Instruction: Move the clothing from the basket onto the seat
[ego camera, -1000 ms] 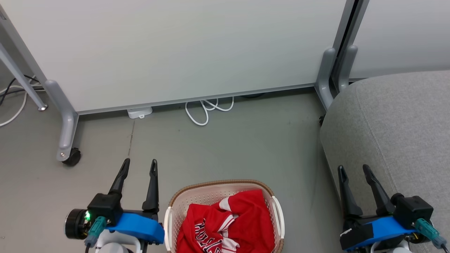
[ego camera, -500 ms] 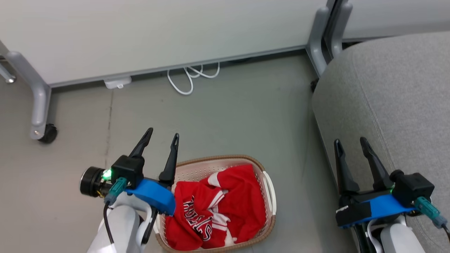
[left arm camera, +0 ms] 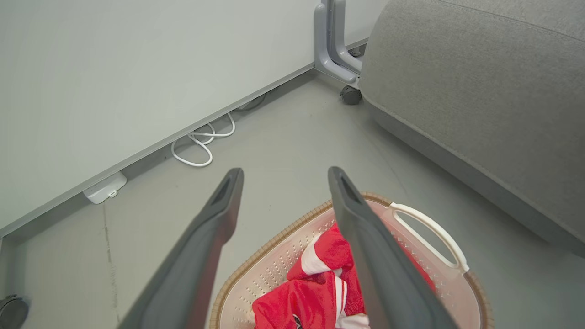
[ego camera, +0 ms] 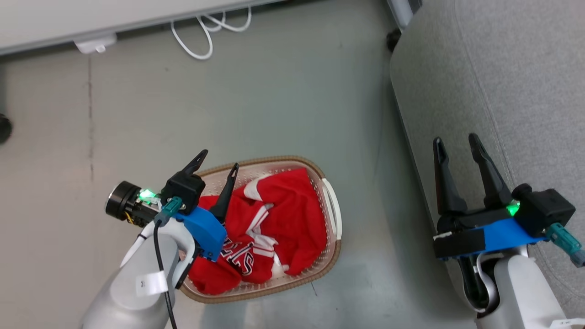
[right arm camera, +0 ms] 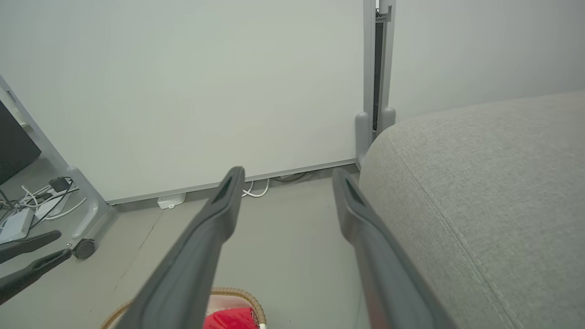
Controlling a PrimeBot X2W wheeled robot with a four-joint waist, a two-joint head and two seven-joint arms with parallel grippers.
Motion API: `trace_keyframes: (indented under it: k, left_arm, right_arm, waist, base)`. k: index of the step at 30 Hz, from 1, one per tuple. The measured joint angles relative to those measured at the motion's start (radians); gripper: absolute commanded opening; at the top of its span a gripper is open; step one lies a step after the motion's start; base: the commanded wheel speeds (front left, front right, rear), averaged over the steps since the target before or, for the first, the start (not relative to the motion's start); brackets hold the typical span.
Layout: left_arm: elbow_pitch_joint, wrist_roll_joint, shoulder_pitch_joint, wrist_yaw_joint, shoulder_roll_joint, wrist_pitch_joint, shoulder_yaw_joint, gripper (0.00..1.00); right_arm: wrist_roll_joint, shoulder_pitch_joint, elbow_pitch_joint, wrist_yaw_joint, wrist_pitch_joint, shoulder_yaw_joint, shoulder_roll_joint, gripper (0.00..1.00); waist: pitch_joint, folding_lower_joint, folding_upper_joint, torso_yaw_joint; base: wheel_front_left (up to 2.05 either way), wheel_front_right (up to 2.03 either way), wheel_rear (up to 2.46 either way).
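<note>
The clothing [ego camera: 279,219], red fabric with white stripe trim and dark-and-white lettering, was noted crumpled inside the basket [ego camera: 274,159], which stood on the floor [ego camera: 274,91] near the seat [ego camera: 502,68] but apart from it. The fabric was judged soft, light and limp. Sagging and trailing were to be expected on lifting, and any tangled second garment might be dragged along. A pinch on a raised fold near the middle of the heap was judged better than one at a hem, so that more cloth would be gathered and the perforated wall avoided. The left gripper [ego camera: 219,160] was seen above the basket's left rim, its fingers [ego camera: 227,192] spread apart and holding nothing. The right gripper [ego camera: 455,139] was seen over the seat's edge, its fingers [ego camera: 445,183] likewise parted and empty.
</note>
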Motion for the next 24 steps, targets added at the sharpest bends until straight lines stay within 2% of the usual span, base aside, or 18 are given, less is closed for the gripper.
trace_keyframes:
  k: [11,17,24]
  left_arm:
    - [0.200,-0.051,-0.152,0.000,0.023,0.000,-0.178,1.00]
    - [0.337,-0.080,-0.206,0.000,0.012,0.003,-0.278,1.00]
    - [0.435,-0.122,-0.264,0.000,-0.008,0.044,-0.379,1.00]
  right_arm:
    - [0.018,-0.102,-0.034,0.000,-0.001,0.019,0.000,1.00]
    - [0.019,-0.134,-0.048,0.000,-0.001,0.019,0.000,1.00]
    - [0.021,-0.163,-0.058,0.000,-0.001,0.021,0.000,1.00]
  waist:
    - [0.181,0.0000,0.0000,-0.042]
    - [0.259,0.0000,0.0000,-0.057]
    - [0.332,0.0000,0.0000,-0.063]
  base:
    - [0.00,0.00,0.00]
    - [0.00,0.00,0.00]
    - [0.00,0.00,0.00]
